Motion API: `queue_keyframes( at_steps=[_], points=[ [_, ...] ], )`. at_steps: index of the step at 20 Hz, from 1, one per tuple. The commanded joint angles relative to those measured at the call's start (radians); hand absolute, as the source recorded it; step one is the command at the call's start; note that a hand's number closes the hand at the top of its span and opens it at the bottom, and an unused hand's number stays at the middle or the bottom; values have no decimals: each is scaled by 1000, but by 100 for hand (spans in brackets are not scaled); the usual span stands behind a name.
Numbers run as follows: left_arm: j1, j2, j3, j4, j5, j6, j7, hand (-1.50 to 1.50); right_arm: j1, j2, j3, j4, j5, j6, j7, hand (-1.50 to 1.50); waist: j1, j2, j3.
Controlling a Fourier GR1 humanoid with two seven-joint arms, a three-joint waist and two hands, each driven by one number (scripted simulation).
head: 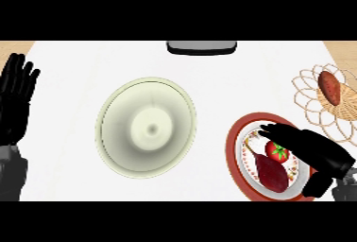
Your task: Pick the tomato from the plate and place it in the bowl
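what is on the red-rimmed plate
A tomato and a dark red item lie on the plate. The right robot hand covers the plate's upper right part, so anything there is hidden.

Both hands were plain black all over, no markings I could spot. The left hand [17, 101] had long slim fingers with rounded tips. The right hand [314, 149] looked chunkier, with a faint sheen along its back and a stubby thumb. Behind each hand sat a dark grey forearm: the left forearm [10, 172] was blocky and boxy, and the right forearm [346, 186] barely showed, just a grey sliver past the wrist.
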Motion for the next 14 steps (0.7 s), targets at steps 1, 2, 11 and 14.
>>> queue_keyframes(
  at_steps=[1,2,11,14],
  points=[
    [-15,-12,6,28,-1,-10,-14,0,19,3,-21,105,48,-90,-79,-150,-1,1,0],
    [-57,13,32,155,-8,-42,-95,0,12,11,-27,29,27,-6,-33,-150,-5,1,0],
    [18,9,33,-36,5,-33,27,0,-55,89,-26,274,143,-135,-26,-150,3,0,0],
    [-35,-3,34,106,-32,-32,-71,0,-76,53,-53,291,149,-141,-89,-150,-2,1,0]
  ],
)
